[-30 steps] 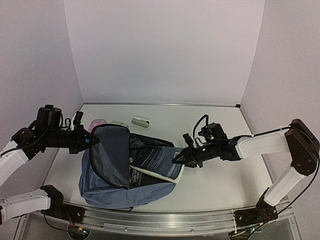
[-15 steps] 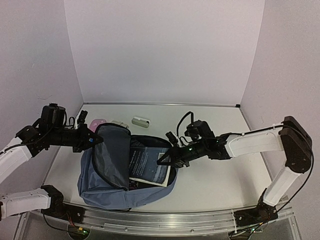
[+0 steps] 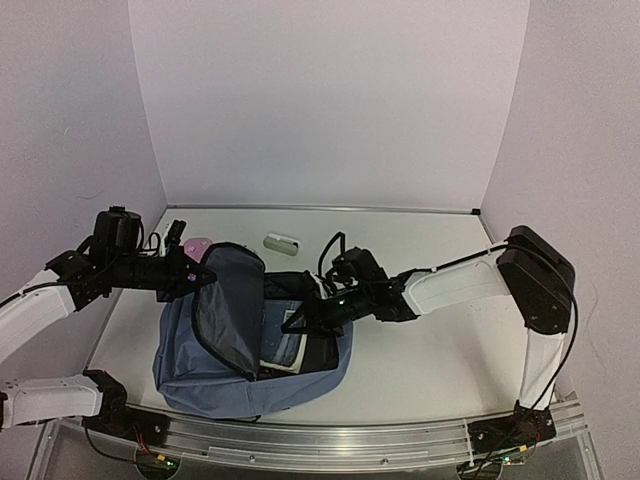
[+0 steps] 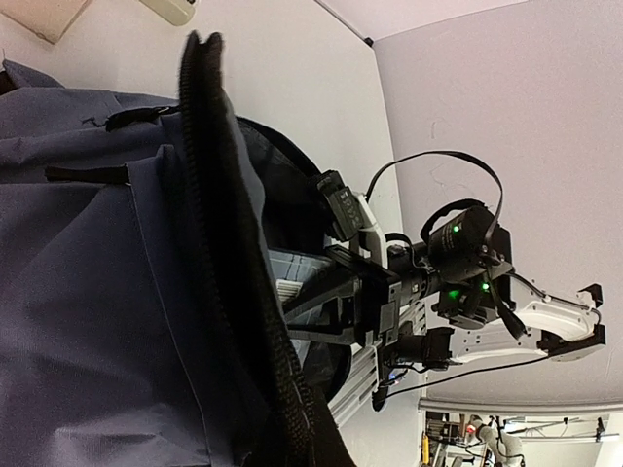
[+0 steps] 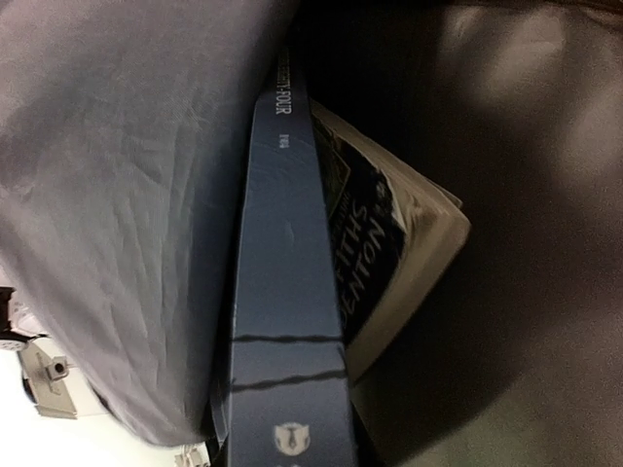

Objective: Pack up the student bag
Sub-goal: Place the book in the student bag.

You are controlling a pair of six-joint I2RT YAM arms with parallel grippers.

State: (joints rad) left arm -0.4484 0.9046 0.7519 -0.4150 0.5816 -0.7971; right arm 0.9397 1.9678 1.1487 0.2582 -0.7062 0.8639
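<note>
The student bag point(image 3: 200, 372), a dusty-blue backpack, lies on the table at front left with its main flap point(image 3: 226, 300) raised. My left gripper point(image 3: 196, 277) is shut on the flap's zip edge point(image 4: 224, 243) and holds it up. My right gripper point(image 3: 300, 322) is inside the bag's mouth, shut on a dark blue book point(image 3: 283, 347). In the right wrist view the book's spine point(image 5: 287, 321) lies against the bag fabric point(image 5: 117, 195), beside a second book with pale pages point(image 5: 394, 258). My own fingers are hidden in both wrist views.
A pink object point(image 3: 197, 244) and a small white and grey item point(image 3: 281, 242) lie on the table behind the bag. White walls close the table at the back and on both sides. The right arm point(image 3: 450, 290) stretches across the middle.
My right gripper has moved left and carried the blue book from the bag's opening down into the bag. My left gripper has shifted right, still holding the flap up.
</note>
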